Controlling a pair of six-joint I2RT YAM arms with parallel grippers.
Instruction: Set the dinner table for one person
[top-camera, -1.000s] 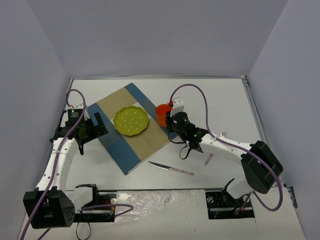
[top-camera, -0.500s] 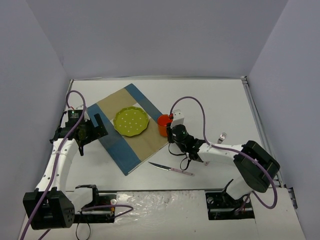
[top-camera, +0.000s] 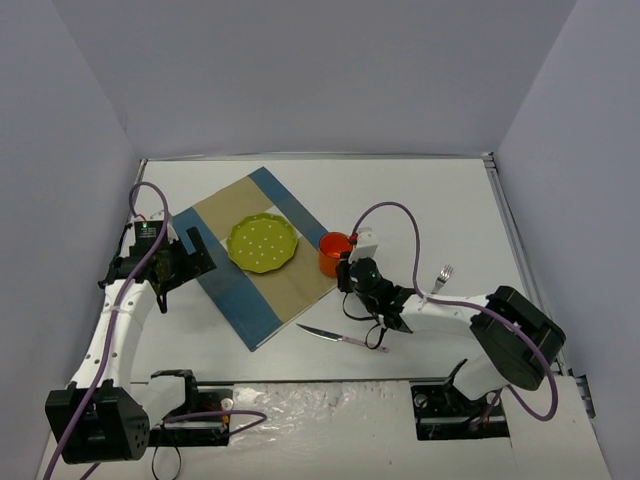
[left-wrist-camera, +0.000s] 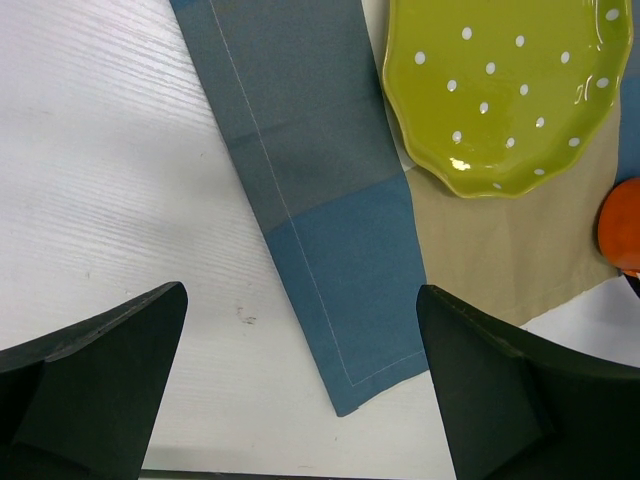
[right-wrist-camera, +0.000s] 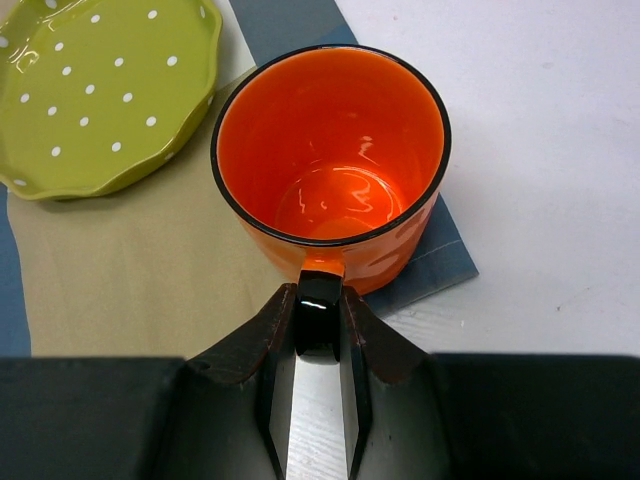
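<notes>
The dinner table (top-camera: 420, 200) is seen as the big white top under everything else in view. A blue and tan placemat (top-camera: 250, 290) is spread on its left half, turned at a slant. A green plate (top-camera: 262, 242) with white dots is set on the tan middle of the placemat.

An orange cup (right-wrist-camera: 330, 150) with a black rim is found at the right corner of the placemat, near the plate but not touching it. The cup is kept upright and its inside is shiny and bare. It cannot be told if the cup is resting on the cloth or is lifted a little.

The handle (right-wrist-camera: 320, 268) of the cup is pinched by the right gripper (right-wrist-camera: 318, 292). Its 2 fingers (right-wrist-camera: 255, 340) are closed tight on the handle, 1 on each side.

The left gripper (left-wrist-camera: 300, 295) is held over the left side of the placemat, above its blue edge. Its 2 fingers (left-wrist-camera: 110, 370) are spread wide apart, and no thing is gripped or touched by them.

A knife (top-camera: 342, 337) with a pink handle is laid on the bare white top, near the front, close to the right arm. A fork (top-camera: 443, 272) is laid further to the right, well apart from the placemat.
</notes>
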